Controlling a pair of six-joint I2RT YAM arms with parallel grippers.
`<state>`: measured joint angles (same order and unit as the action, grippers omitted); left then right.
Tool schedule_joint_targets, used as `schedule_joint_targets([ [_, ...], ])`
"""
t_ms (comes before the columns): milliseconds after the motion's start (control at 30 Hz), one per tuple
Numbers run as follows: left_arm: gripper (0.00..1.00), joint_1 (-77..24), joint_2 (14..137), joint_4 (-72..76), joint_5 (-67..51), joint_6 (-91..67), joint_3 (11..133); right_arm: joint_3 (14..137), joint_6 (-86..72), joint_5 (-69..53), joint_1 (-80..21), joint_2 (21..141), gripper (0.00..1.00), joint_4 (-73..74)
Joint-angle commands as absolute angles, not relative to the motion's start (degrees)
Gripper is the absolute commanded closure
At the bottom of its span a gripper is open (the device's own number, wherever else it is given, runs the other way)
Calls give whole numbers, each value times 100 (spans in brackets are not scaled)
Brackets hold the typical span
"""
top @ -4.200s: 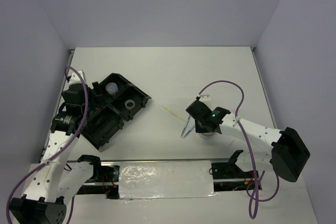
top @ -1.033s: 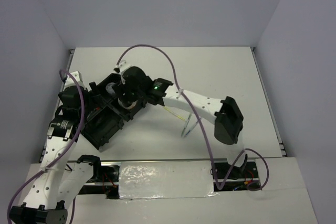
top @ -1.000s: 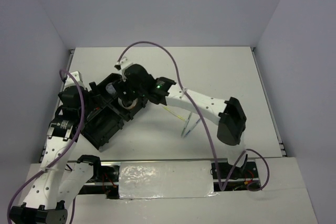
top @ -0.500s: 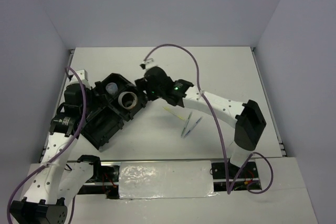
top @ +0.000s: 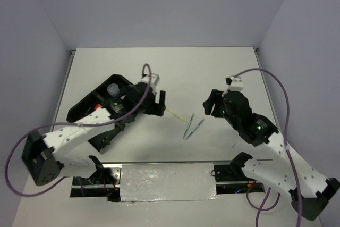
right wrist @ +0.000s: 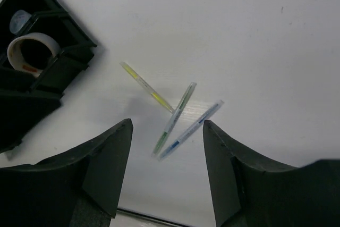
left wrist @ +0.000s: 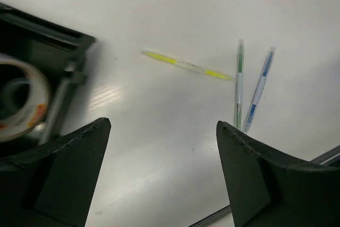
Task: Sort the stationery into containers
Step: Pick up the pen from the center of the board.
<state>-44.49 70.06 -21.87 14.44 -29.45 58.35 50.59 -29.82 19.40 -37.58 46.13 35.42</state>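
The left hand [left wrist: 163,126] hangs wide open and empty just past the tray [right wrist: 64,65], above the bare surface [top: 212,73] and short of the loose pens. The right hand [right wrist: 167,123] is also parted with nothing between its fingers, hovering over the same cluster from the other side. The yellow stick [right wrist: 146,86], the green pen [right wrist: 174,118] and the blue pen [right wrist: 191,129] lie flat on the surface between the two hands, outside the tray. The tape roll [right wrist: 32,51] and the cup [right wrist: 18,20] sit in neighbouring tray compartments. The main risk is probably that both hands are aimed at one small group and could meet if they descend together. The stick's near end seems to touch or sit just beside the green pen, and the two pens converge at one end, so closing on one would likely drag or flick a neighbour. All three are thin and lie flat, so fingers coming down too high would miss and too low would scrape the surface and roll a pen away. The left arm [top: 79,128] stretches over the tray and could nudge it. That arm hides much of the tray from above, so most compartments cannot be checked. The left wrist view is blurred and cuts the tray off at its edge. Whatever pale thing lies inside the roll cannot be made out, and the yellow stick looks like a highlighter.
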Motion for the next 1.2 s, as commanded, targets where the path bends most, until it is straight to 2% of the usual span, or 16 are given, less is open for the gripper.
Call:
schedule_joint_targets([
  [0, 8, -5060, 7987, -1521, 1775, -3278, 6255, 4843, -3137, 2100, -3718, 3993, 37, 4288],
  [100, 19, -5212, 8919, -1511, 1941, -3234, 6774, 4773, -3155, 2136, -3718, 3562, 40, 4640],
  [133, 26, -5212, 9286, -1590, 2021, -3321, 6916, 4755, -3164, 2092, -3718, 3490, 40, 4684],
  [200, 29, -5212, 9596, -1905, 2353, -3663, 7327, 4737, -3129, 1847, -3726, 3367, 40, 4658],
  [400, 20, -5221, 10369, -2311, 2847, -5228, 7962, 4685, -3041, 1679, -3727, 3375, 40, 4527],
  [533, 14, -5256, 10976, -3336, 3286, -6350, 8586, 4562, -2953, 1486, -3718, 3498, 39, 4307],
  [767, 21, -5493, 11487, -4735, 4007, -8190, 9263, 4535, -2848, 1371, -3735, 3489, 39, 4184],
  [1167, 26, -5511, 12093, -4175, 3727, -8402, 9167, 4465, -2751, 1151, -3727, 3472, 39, 4087],
])
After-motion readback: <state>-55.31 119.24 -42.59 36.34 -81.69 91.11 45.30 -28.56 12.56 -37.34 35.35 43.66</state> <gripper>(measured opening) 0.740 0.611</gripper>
